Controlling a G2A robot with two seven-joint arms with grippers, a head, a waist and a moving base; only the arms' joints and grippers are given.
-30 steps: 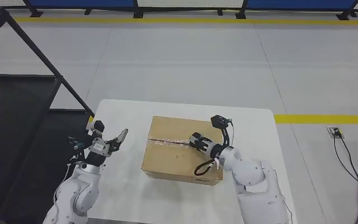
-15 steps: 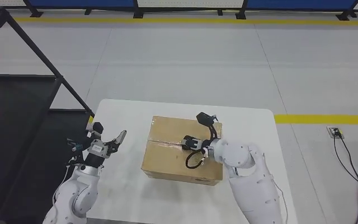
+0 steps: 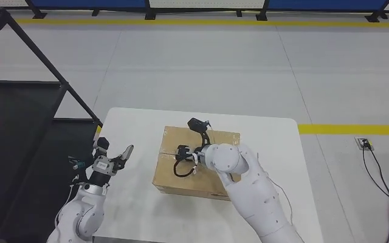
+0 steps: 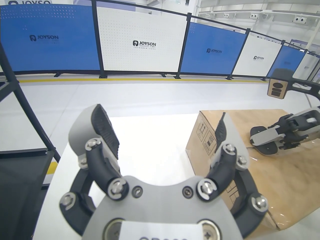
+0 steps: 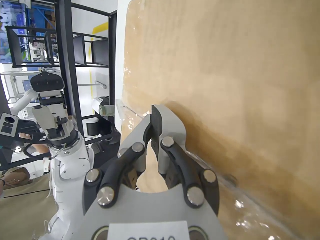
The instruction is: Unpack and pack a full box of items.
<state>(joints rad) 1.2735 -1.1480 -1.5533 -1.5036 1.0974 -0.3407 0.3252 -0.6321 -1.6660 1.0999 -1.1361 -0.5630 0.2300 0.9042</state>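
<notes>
Starting at the left: got the left gripper [image 4: 161, 118] hovering above the near-left part of the white table [image 3: 134, 124], fingers spread wide and holding nothing, near the left end of the cardboard box [image 3: 173, 138] but not touching it. Moving right, got the box itself sitting mid-table, flaps down and sealed with clear tape [image 3: 165, 154] running left to right along the top seam. Found the right gripper [image 5: 152, 123] lying low on that seam toward the box's left end, fingers pressed together, tips right on the shiny tape. Can't tell whether pinching any tape or just scraping at it. Guessing the unsealing step, so barely started on the unpacking. As for handling: looks like stiff corrugated board, full per the task, so probably heavy-ish and not for one-handed lifting. Tape looks slick and thin, likely prone to tearing. Would go for a loose tape end at the box's edge, then take the flaps by their free edges along the seam. Would also brace the left wall with the open gripper to stop any sliding on that smooth tabletop.
</notes>
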